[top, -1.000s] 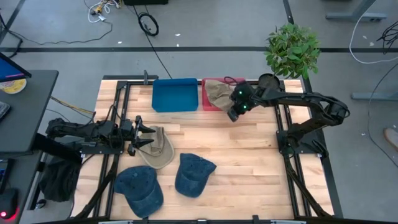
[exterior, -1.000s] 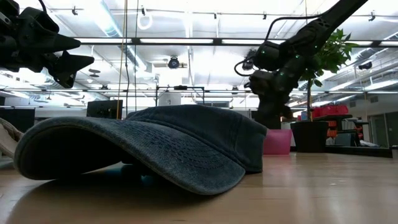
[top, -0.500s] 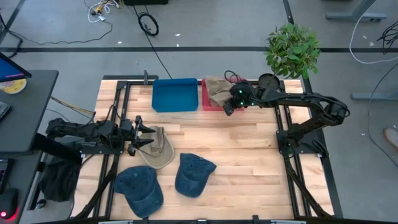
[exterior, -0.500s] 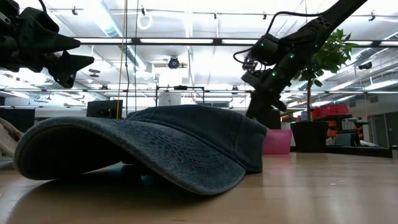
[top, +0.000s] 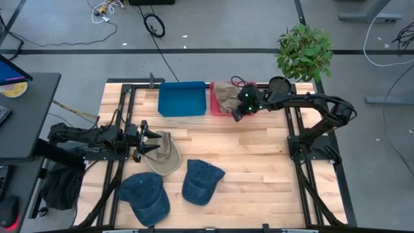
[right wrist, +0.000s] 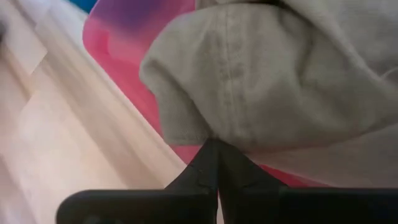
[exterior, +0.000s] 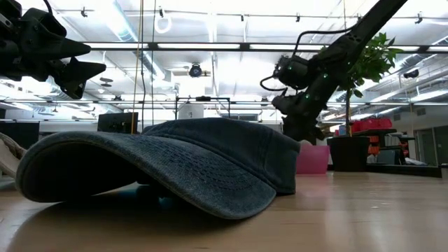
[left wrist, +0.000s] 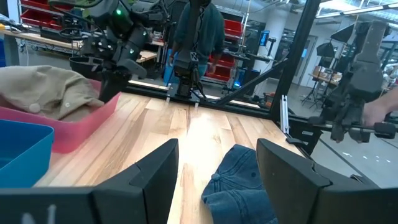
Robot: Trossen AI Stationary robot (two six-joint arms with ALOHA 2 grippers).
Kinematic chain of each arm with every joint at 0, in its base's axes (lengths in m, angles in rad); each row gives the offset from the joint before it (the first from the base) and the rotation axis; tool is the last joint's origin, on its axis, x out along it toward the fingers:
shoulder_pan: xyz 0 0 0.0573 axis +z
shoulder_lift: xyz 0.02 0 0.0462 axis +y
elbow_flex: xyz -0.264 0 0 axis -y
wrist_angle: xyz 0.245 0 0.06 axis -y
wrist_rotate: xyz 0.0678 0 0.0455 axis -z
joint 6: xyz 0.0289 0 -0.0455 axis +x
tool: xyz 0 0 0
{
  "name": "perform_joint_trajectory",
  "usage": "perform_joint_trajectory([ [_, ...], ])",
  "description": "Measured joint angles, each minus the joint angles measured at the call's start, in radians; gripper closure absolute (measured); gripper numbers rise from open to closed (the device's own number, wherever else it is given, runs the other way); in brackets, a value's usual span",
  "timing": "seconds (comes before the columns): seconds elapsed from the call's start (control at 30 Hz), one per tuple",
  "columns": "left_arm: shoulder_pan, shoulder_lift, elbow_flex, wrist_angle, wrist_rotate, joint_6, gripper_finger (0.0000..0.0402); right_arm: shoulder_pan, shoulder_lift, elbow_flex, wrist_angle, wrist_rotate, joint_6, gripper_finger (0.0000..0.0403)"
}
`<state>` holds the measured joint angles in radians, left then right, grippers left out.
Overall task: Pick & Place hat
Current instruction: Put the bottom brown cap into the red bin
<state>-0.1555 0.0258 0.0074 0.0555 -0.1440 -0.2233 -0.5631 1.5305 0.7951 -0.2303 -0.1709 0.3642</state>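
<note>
Since the tan hat [top: 225, 96] now droops into the pink bin [top: 215, 107], placement looks nearly done. A second ago the right pincer [top: 237, 115] was already at the bin's near edge, with the hat in the bin; it has since only come down a little. Right wrist view shows the pincer's fingers [right wrist: 214, 162] pressed together tip to tip, a fold of tan fabric pinched at their point, pink bin wall just under. So clenched on the hat, not let go yet. Judgement: release is the next step, then pull away without dragging the cloth out; part of the hat hangs at the bin rim, so it could slip out.

Blue bin [top: 182, 98] sits touching the pink one, nothing visible in it. Left pincer [top: 152, 142] waits at the bench's left side, fingers spread apart, over a second tan hat [top: 167, 154]; unchanged from before. Two denim caps [top: 143, 193] and [top: 202, 181] lie nearer the front edge, untouched. Potted plant [top: 304, 50] stands at the far right corner.
</note>
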Motion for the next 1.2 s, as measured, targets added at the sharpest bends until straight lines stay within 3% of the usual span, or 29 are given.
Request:
perform_joint_trajectory([
  [0.3, 0.000, 0.000, 0.000, 0.000, 0.000, 0.000, 0.0181, -0.013, -0.109, -0.003, -0.038, -0.010, 0.014, 0.0403],
  [0.53, 0.000, 0.000, 0.000, 0.000, 0.000, 0.000, 0.0181, -0.024, -0.210, -0.003, -0.035, -0.078, 0.043, 0.0403],
  [0.6, 0.000, 0.000, 0.000, 0.000, 0.000, 0.000, 0.0181, -0.028, -0.230, -0.003, -0.028, -0.041, 0.028, 0.0403],
  [0.7, 0.000, 0.000, 0.000, 0.000, 0.000, 0.000, 0.0181, -0.053, -0.236, -0.003, 0.005, 0.111, 0.020, 0.0403],
  [0.77, 0.000, 0.000, 0.000, 0.000, 0.000, 0.000, 0.0181, -0.090, -0.216, -0.003, 0.052, 0.167, 0.019, 0.0403],
  [0.87, 0.000, 0.000, 0.000, 0.000, 0.000, 0.000, 0.0181, -0.146, -0.157, -0.002, 0.092, 0.168, 0.032, 0.0403],
  [1.2, 0.000, 0.000, 0.000, 0.000, 0.000, 0.000, 0.0181, -0.161, 0.070, 0.004, 0.109, 0.070, 0.043, 0.0403],
])
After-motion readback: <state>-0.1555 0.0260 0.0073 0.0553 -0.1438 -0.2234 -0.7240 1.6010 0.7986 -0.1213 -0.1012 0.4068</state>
